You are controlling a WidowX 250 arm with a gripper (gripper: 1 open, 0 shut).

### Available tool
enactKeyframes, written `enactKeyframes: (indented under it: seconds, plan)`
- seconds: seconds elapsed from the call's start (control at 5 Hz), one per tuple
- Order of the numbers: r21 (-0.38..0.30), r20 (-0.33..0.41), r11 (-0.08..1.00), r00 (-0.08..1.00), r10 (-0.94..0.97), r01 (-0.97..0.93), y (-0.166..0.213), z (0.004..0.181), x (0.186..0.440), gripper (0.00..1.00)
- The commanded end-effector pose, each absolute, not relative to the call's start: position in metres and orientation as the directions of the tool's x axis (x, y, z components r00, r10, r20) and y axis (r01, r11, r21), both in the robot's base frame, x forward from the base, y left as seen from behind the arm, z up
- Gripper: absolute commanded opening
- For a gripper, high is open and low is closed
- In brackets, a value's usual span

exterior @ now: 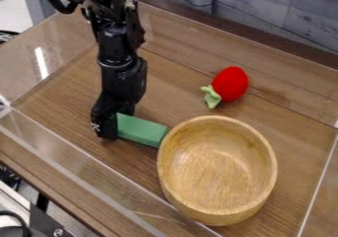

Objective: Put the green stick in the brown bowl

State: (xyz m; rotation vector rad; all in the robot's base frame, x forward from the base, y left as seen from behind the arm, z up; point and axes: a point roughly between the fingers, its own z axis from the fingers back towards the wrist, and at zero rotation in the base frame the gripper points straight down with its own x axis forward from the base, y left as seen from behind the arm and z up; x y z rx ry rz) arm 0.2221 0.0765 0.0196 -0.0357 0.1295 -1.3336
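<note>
- As the tool (106, 125) stands wide open, pointing down at the left end of the green stick (140, 131) and holding nothing, centre it first.
- Stick lies flat on the surface (264, 108), just left of the brown bowl (218, 167): close across its narrow side, w/o pushing it.

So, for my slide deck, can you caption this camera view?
Open gripper straddling one end of the green stick beside the empty brown bowl.
</note>
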Motion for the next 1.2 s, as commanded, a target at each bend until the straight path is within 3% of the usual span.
enactKeyframes:
  seconds: [0.0, 1.0]
  plan:
    - [-0.067, -0.076, 0.244, 0.239, -0.968, 0.967, 0.0809, 0.0248, 0.2286, 0.0]
    - [-0.036, -0.097, 0.255, 0.25, -0.963, 0.966, 0.0797, 0.0346, 0.2302, 0.0]
